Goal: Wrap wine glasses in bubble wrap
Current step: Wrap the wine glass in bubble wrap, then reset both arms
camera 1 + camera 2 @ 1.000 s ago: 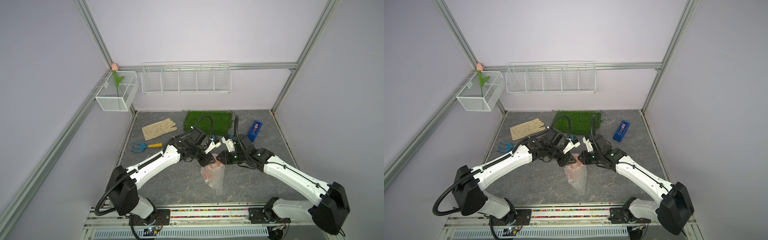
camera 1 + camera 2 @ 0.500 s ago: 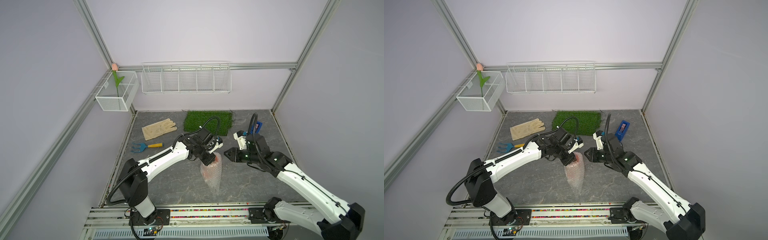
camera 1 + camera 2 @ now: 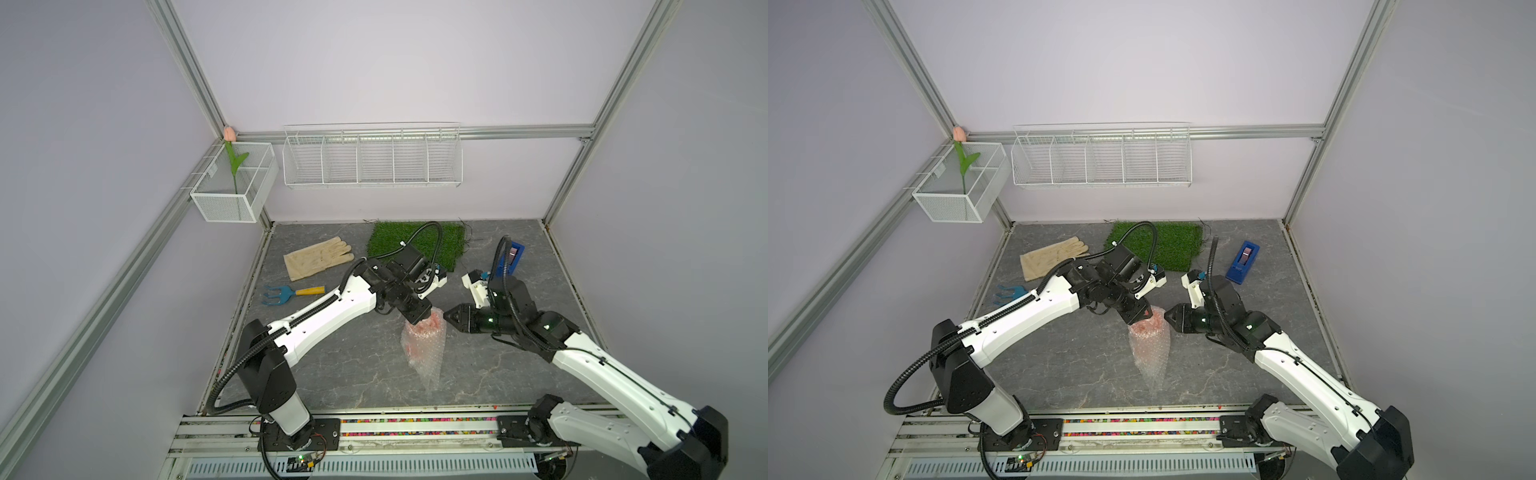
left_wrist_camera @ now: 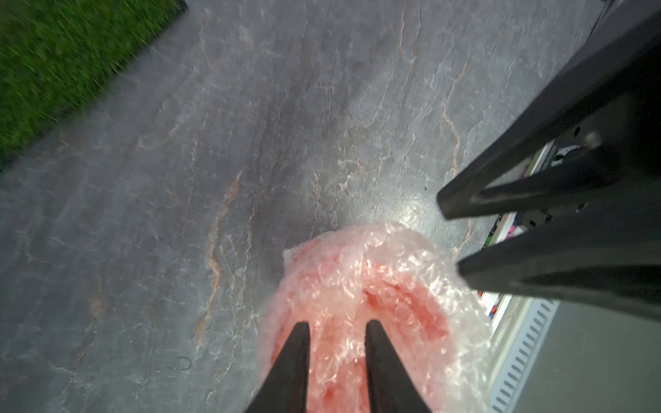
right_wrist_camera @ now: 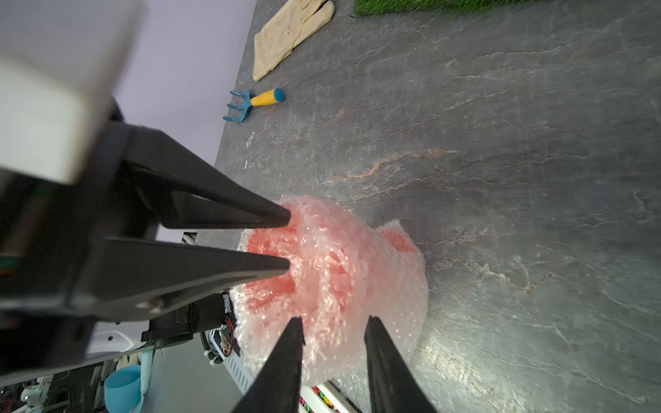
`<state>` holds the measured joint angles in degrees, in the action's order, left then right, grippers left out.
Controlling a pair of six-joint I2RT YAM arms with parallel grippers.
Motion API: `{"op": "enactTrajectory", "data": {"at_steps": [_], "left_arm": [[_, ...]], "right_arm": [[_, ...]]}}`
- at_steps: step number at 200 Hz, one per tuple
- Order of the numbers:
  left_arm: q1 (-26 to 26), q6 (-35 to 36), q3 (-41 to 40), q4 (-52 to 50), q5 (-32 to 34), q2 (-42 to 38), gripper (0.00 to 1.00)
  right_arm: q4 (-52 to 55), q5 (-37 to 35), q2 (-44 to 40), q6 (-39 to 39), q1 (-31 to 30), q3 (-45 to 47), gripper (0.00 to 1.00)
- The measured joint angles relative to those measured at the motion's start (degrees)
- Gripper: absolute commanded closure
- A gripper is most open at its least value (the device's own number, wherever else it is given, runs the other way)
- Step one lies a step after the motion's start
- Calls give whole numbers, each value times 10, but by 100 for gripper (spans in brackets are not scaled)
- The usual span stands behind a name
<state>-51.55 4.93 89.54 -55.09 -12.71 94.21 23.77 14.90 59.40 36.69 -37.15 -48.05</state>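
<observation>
L end effector (image 4: 336, 327) on bubble wrap (image 3: 424, 353) — R end effector (image 5: 334, 321) beside.

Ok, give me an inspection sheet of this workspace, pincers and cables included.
Surface: grey stone-look tabletop.
Job's things: red-orange goblet showing through the bubble wrap bundled around it.
Clutter: beige glove, blue hand rake, green turf mat, blue tape dispenser, all apart from the bundle.
Grippers: left pincer jaws apart, tips at the wrap; right pincer jaws apart, beside the bundle.
Cables: black corrugated conduit loops along both arms, no snag seen.
Surroundings: white wire rack and mesh basket holding an artificial tulip, on the walls.
</observation>
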Motion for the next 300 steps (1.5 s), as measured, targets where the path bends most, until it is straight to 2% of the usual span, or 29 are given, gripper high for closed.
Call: {"op": "enactTrajectory", "data": {"at_steps": [43, 56, 73, 89, 100, 117, 141, 153, 180, 193, 221, 238, 250, 278, 300], "left_arm": [[1, -21, 39, -7, 37, -7, 68], [2, -35, 34, 5, 61, -17, 65], [17, -57, -3, 51, 97, -53, 63], [52, -83, -66, 112, 134, -108, 53], [91, -99, -126, 172, 172, -157, 44], [156, -126, -231, 269, 245, -237, 36], [236, -129, -371, 402, 330, -323, 9], [280, -121, -443, 476, 353, -350, 2], [387, -116, -563, 592, 402, -346, 0], [419, -106, -604, 638, 424, -326, 0], [446, -78, -675, 756, 443, -266, 0], [467, -74, -699, 818, 426, -225, 1], [476, -74, -704, 851, 408, -206, 1], [482, -77, -698, 926, 352, -169, 0], [482, -79, -699, 1009, 327, -109, 1]], "right_arm": [[-2, -9, 15, -4, -4, -1, 65], [7, -24, 12, -12, -4, -5, 60], [32, -54, 3, -26, 0, -14, 50], [51, -90, -10, -52, 11, -30, 42], [56, -120, -23, -66, 28, -35, 36], [55, -166, -41, -96, 68, -36, 25], [18, -223, -53, -137, 136, -13, 0], [-18, -249, -51, -155, 173, 16, 11], [-132, -288, -15, -193, 246, 103, 11], [-194, -303, 23, -216, 271, 140, 11], [-318, -326, 123, -255, 314, 177, 11], [-405, -331, 180, -270, 333, 195, 11], [-427, -331, 210, -280, 341, 195, 11], [-501, -322, 215, -316, 343, 210, 11], [-608, -312, 219, -342, 345, 251, 11]]}}
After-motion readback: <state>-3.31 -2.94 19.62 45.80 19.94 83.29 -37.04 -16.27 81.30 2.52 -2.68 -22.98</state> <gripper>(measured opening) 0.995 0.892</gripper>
